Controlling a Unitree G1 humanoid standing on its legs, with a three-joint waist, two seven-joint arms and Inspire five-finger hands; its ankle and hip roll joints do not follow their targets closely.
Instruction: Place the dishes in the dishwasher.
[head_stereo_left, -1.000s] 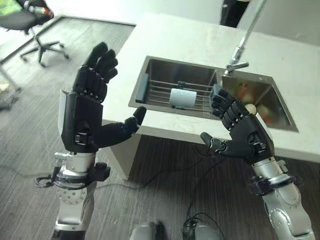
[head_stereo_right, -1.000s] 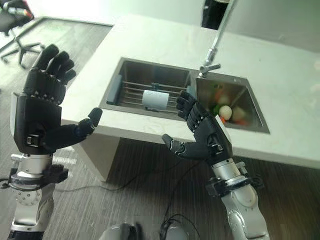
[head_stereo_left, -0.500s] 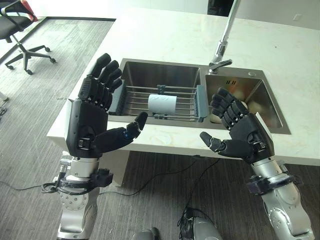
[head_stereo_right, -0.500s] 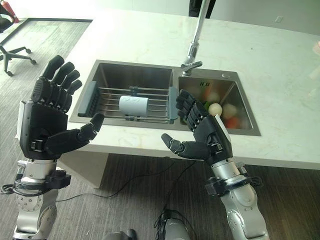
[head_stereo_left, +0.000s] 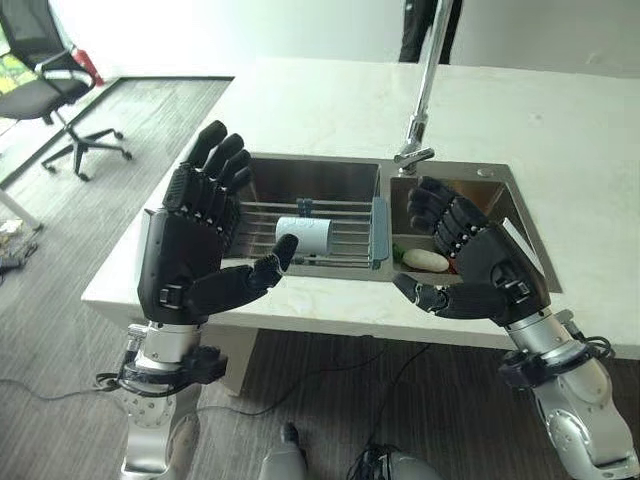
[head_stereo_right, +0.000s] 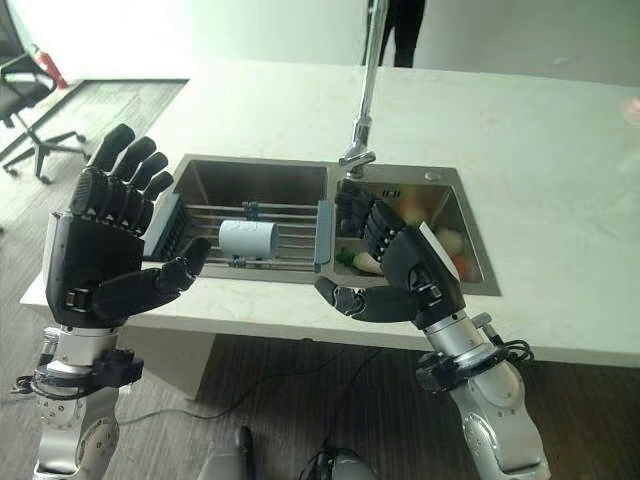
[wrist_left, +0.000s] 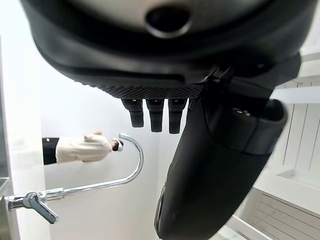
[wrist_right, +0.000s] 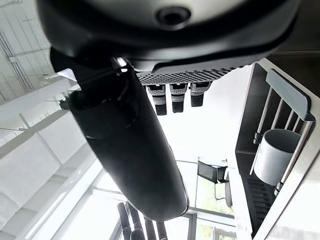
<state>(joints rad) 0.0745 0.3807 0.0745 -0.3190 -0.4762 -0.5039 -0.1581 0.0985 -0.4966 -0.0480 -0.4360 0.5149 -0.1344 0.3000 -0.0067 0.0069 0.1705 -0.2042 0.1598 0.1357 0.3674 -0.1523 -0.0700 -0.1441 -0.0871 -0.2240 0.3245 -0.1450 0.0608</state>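
Note:
A white cup (head_stereo_left: 307, 236) lies on its side on a wire rack (head_stereo_left: 330, 236) spanning the left basin of a steel sink (head_stereo_left: 310, 170); it also shows as the cup (wrist_right: 274, 159). The right basin (head_stereo_left: 500, 200) holds several items, among them a pale oblong one (head_stereo_left: 425, 260) and something red. My left hand (head_stereo_left: 195, 245) is raised in front of the counter edge, open, palm inward, holding nothing. My right hand (head_stereo_left: 475, 265) is raised before the right basin, open and empty too.
A tall chrome tap (head_stereo_left: 425, 90) rises behind the sink from the pale stone counter (head_stereo_left: 580, 130). An office chair (head_stereo_left: 45, 85) stands on the floor at the far left. A person stands beyond the counter (head_stereo_left: 418, 25).
The camera has shifted, so the whole scene sits differently. Both hands stay raised and open, holding nothing; the cup still lies on the rack.

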